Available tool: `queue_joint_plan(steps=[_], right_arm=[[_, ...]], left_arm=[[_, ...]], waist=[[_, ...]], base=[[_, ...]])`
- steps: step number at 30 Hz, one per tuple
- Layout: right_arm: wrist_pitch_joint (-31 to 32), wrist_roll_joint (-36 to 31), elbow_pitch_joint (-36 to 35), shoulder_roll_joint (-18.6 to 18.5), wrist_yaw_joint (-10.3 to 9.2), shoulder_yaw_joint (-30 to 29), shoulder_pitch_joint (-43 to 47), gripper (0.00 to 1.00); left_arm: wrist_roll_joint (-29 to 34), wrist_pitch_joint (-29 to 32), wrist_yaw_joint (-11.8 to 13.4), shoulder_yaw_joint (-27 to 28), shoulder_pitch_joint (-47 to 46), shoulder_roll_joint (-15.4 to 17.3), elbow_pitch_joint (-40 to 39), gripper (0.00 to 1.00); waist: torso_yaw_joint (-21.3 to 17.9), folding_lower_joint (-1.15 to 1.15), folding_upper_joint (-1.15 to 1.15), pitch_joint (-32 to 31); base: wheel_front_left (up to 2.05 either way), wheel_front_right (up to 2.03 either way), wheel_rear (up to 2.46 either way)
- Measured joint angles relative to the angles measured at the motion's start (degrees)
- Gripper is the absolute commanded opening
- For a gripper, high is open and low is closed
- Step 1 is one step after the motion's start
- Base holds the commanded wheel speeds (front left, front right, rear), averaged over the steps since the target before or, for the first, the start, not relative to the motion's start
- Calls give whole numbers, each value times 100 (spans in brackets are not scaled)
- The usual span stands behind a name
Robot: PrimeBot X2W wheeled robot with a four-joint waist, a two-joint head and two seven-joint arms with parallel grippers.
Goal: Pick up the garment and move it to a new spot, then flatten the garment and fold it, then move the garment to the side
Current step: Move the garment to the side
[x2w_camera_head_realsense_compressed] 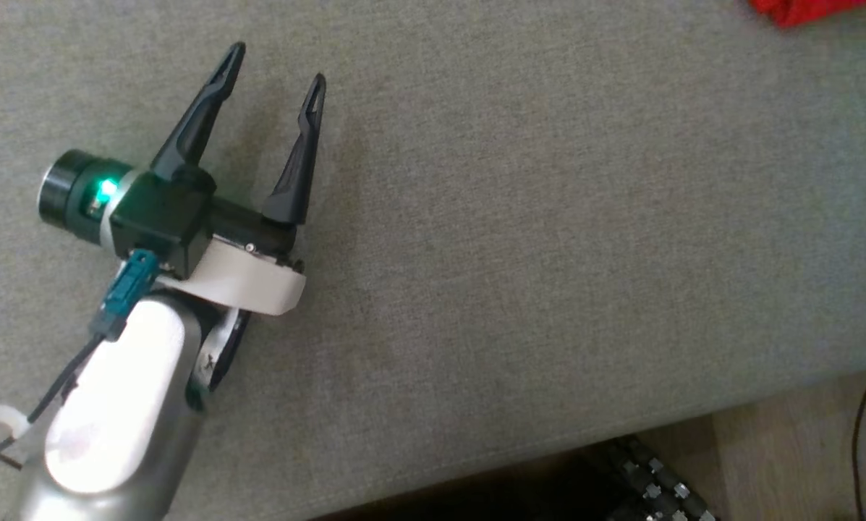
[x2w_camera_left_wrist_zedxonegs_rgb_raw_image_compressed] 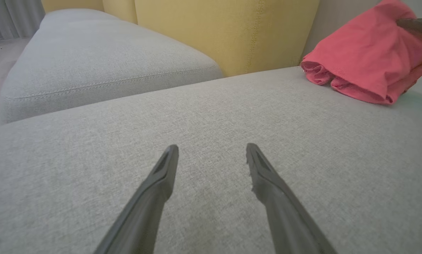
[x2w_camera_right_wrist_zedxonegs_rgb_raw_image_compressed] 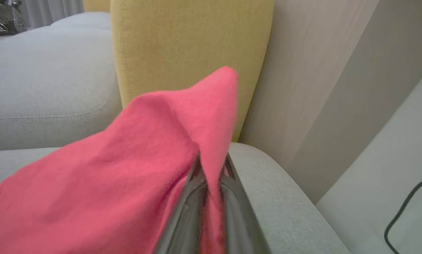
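Right claw pinched shut on garment, far right of sofa. Left claw wide, empty. Looks soft, light, droopy; best gripped at hem or corner.

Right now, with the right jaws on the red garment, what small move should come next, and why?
Probably open the right jaws and let go of the garment where it is. The right gripper has its jaws shut on a fold, the garment lies bunched at the cushion's far end, and the left gripper hangs open over free space.
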Motion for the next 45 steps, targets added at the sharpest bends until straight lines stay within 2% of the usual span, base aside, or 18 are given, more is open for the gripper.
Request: queue_joint_plan(steps=[3, 12, 13, 14, 15, 16, 22, 28, 37, 45], right_arm=[[11, 86, 182, -121, 0, 48, -118, 0], [-145, 290, 491, -122, 0, 261, -292, 0], [-147, 290, 515, -120, 0, 278, -328, 16], [-185, 291, 523, -111, 0, 292, -349, 43], [-185, 291, 523, -111, 0, 292, -349, 93], [-197, 297, 543, -102, 0, 312, -365, 100], [-246, 274, 782, -22, 0, 319, -389, 100], [-264, 157, 538, 292, 0, -107, 158, 100], [-264, -331, -1187, 1154, 0, -860, 2441, 100], [-230, -918, -2760, 1936, 0, -882, 3858, 100]], left_arm=[[37, 48, -1, -1, -146, 27, -136, 100], [37, 123, 2, 13, -231, 146, -331, 100], [37, 123, 2, 13, -237, 147, -337, 100], [37, 124, 5, 12, -250, 149, -337, 100], [37, 124, 5, 12, -250, 149, -337, 100], [37, 124, 10, 12, -260, 151, -337, 100], [30, 108, 54, 18, -258, 163, -210, 100], [-135, -85, 110, 30, 10, 152, 123, 100], [-439, -365, 285, 60, 698, 20, 455, 100], [-666, -515, 414, 114, 1054, -111, 662, 100]], waist=[[-2, 0, 0, 146], [-29, 0, 0, 324], [-28, 0, 0, 327], [-28, -1, 0, 328], [-28, -1, 0, 328], [-31, 0, 0, 325], [-74, 0, 0, 184], [-90, -1, 0, -241], [-5, -1, 0, -1206], [263, -1, 0, -1845]], base=[[0, 0, 0], [0, 0, 0], [0, 0, 0], [0, 0, 0], [0, 0, 0], [0, 0, 0], [0, 0, 0], [0, 0, 0], [0, 0, 0], [0, 0, 0]])
